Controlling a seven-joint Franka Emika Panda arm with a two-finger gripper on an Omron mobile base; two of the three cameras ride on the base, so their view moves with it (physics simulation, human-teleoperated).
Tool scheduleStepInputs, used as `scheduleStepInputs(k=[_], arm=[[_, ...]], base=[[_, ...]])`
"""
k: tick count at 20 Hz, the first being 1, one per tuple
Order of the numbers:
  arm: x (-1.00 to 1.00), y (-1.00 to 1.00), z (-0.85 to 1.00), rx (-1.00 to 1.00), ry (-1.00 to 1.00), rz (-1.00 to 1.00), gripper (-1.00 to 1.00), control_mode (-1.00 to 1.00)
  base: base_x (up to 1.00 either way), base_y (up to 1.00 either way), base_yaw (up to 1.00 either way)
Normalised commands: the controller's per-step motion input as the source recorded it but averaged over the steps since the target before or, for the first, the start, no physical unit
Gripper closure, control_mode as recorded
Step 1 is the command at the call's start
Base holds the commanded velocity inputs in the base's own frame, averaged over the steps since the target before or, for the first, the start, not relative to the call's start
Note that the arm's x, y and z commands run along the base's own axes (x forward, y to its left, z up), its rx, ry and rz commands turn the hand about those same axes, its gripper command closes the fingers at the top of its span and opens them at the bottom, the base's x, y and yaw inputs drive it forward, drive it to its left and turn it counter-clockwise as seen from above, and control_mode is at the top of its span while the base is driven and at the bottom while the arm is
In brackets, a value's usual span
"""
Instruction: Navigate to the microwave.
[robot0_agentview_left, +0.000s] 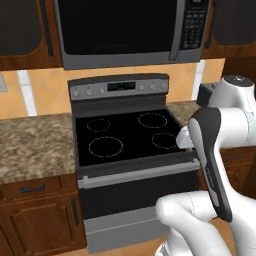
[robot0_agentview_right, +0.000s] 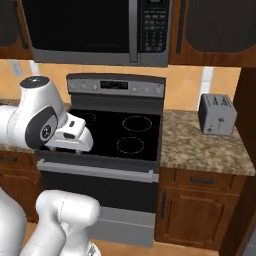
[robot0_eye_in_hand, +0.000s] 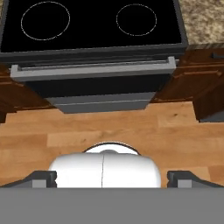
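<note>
left base view
- microwave (robot0_agentview_left: 120, 30): mounted high between dark wood cabinets, straight above the stove (robot0_agentview_left: 127, 150); dark glass door, steel handle and button panel on its right
- position vs robot: dead ahead and up; the base faces it nearly square, microwave a bit left of frame centre
- arm: folded at lower right, elbow over the stove's right front corner; claw hidden from here
- counter (robot0_agentview_left: 35, 145): granite, left of the stove, bare

right base view
- microwave (robot0_agentview_right: 95, 30): top of frame, left of centre, over the stove (robot0_agentview_right: 107, 145)
- long axis: runs left-right, parallel to the stove front
- toaster (robot0_agentview_right: 217, 115): on the granite counter right of the stove, well apart from the microwave, not the target
- arm: white link crosses the stove's left front

hand view
- gripper (robot0_eye_in_hand: 112, 178): dark tips far apart at the two bottom corners, so wide open; nothing between them
- camera aim: down at the wood floor (robot0_eye_in_hand: 109, 127) and the stove's oven door and handle
- microwave direction from claw: above and forward, judged from the base views

judgement
- progress: base looks about arrived; at most a small sideways trim left
</note>
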Motion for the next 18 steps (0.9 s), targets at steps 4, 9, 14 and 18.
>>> scheduleStepInputs(k=[4, 9, 14, 18], arm=[[0.00, 0.00, 0.00, 0.00, 0.00, 0.00, -1.00, 1.00], [0.00, 0.00, 0.00, 0.00, 0.00, 0.00, -1.00, 1.00], [0.00, 0.00, 0.00, 0.00, 0.00, 0.00, -1.00, 1.00], [0.00, 0.00, 0.00, 0.00, 0.00, 0.00, -1.00, 1.00]], base=[[0.79, 0.00, 0.00], [0.65, 0.00, 0.00], [0.69, 0.00, 0.00], [0.65, 0.00, 0.00]])
